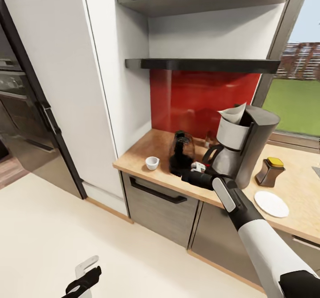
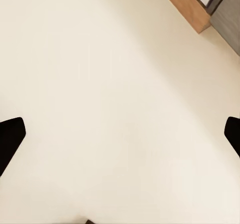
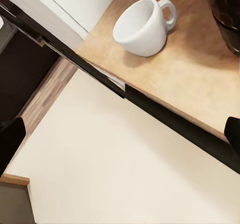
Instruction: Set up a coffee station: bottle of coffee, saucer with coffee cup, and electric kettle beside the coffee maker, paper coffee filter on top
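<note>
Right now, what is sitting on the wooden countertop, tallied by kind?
Grey coffee maker with white paper filter on top: 1
Black electric kettle: 1
White coffee cup: 1
White round saucer: 1
Dark coffee bottle with yellow lid: 1
Total: 5, plus the filter

Nothing readable from where I stand: no lettering or brand shows on the coffee maker (image 1: 249, 144), the bottle of coffee (image 1: 271, 171) or the electric kettle (image 1: 182, 152).
</note>
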